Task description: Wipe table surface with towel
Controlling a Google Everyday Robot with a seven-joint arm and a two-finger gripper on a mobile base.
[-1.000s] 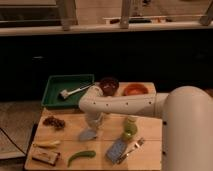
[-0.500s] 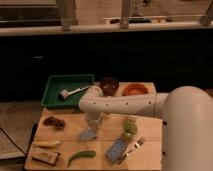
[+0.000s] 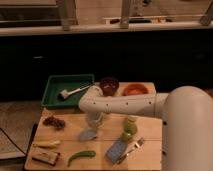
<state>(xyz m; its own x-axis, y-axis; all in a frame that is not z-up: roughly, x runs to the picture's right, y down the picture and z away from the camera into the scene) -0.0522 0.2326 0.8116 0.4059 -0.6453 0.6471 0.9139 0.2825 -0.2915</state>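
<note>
A small grey-blue towel (image 3: 87, 135) lies on the wooden table (image 3: 150, 152), left of centre. My white arm reaches in from the right and bends down, so my gripper (image 3: 93, 122) points down right above the towel's far edge. It seems to touch the towel or sit just over it. The gripper's lower part blends with the towel.
A green tray (image 3: 55, 82) holding a brush stands at the back left. A dark bowl (image 3: 109, 85) and an orange bowl (image 3: 135, 90) are at the back. A green cup (image 3: 129, 129), a blue-grey pad (image 3: 117, 150), a fork (image 3: 133, 147), a green vegetable (image 3: 81, 156), a banana (image 3: 46, 145), a box (image 3: 44, 158) and brown bits (image 3: 54, 121) lie around.
</note>
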